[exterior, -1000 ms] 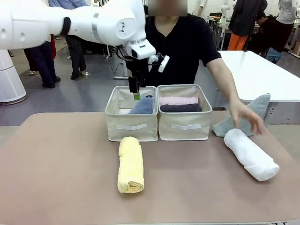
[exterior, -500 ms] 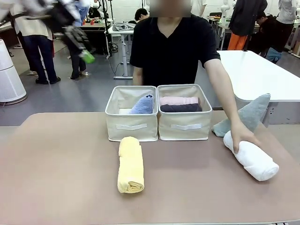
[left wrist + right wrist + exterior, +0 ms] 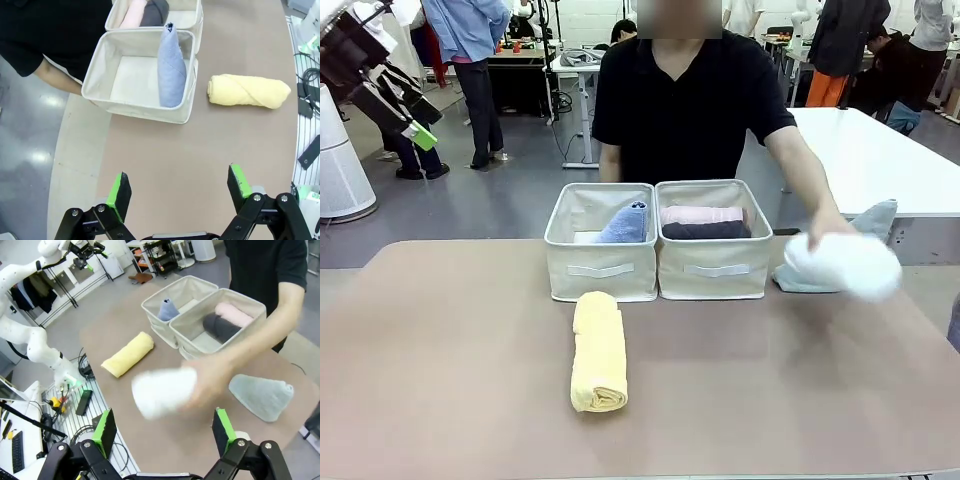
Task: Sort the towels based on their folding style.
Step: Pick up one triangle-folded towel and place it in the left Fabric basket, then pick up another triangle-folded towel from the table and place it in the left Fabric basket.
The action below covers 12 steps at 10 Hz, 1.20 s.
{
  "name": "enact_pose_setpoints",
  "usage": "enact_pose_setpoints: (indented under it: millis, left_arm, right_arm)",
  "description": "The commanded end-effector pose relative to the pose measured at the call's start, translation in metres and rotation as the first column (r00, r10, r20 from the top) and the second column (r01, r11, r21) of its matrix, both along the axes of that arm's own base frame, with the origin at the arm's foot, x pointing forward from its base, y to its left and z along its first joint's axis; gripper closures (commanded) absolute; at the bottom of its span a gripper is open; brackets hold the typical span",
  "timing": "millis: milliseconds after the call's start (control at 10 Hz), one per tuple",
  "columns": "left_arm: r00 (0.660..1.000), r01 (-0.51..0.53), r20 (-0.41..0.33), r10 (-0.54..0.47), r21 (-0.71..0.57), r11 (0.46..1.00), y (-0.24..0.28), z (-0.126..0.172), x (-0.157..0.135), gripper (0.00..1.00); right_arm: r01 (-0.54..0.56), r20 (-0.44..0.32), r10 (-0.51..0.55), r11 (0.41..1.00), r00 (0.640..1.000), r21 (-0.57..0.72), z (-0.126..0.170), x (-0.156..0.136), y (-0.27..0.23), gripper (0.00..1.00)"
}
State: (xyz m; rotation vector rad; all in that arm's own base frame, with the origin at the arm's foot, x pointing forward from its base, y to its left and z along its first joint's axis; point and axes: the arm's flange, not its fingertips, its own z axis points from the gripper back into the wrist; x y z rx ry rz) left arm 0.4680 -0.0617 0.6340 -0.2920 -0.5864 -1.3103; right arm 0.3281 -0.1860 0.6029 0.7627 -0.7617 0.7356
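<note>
Left gripper [image 3: 178,172] and right gripper [image 3: 164,412] both gape, empty. A person's hand [image 3: 820,225] holds the white towel [image 3: 845,265] up right of the baskets [image 3: 603,272]; the yellow towel [image 3: 598,350] lies just in front of them.

Colour key, as I read it from my remote station. Table [image 3: 450,350]: plain dusty brown, no pattern. Left basket [image 3: 601,268] and right basket [image 3: 712,268]: beige fabric, each with a white strip on its front. Yellow towel [image 3: 599,352]: pale and uniform. Light blue towel [image 3: 623,225], pink towel [image 3: 701,214], dark grey towel [image 3: 706,231]: each one solid shade. White towel [image 3: 842,266]: blurred, so I see plain white only. Grey-blue towel [image 3: 261,395]: muted, unpatterned. Left gripper [image 3: 179,185] and right gripper [image 3: 164,426]: black with bright green pads [image 3: 120,189]. The person's shirt [image 3: 690,100]: black.
</note>
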Motion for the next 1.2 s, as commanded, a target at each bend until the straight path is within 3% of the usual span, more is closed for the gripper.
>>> enact_pose_setpoints:
  millis: [0, 600, 900, 1100]
  left_arm:
    - [1.0, -0.002, -0.001, 0.002, -0.045, 0.999, -0.002, -0.001, 0.006, 0.0]
    - [1.0, 0.001, -0.007, -0.001, -0.026, 1.0, -0.001, -0.002, 0.004, 0.0]
    - [0.998, 0.045, -0.025, -0.053, -0.256, 0.966, 0.128, 0.01, 0.014, 0.0]
    - [1.0, 0.015, 0.007, -0.014, -0.304, 0.953, 0.168, 0.003, 0.002, 0.0]
  right_arm:
    - [-0.003, 0.014, 0.003, 1.0, 1.0, 0.005, -0.001, 0.0, 0.0, 0.0]
    - [-0.003, 0.014, 0.003, 1.0, 1.0, 0.005, -0.001, 0.0, 0.0, 0.0]
    - [-0.003, 0.014, 0.003, 1.0, 1.0, 0.005, -0.001, 0.0, 0.0, 0.0]
    - [-0.003, 0.014, 0.003, 1.0, 1.0, 0.005, -0.001, 0.0, 0.0, 0.0]
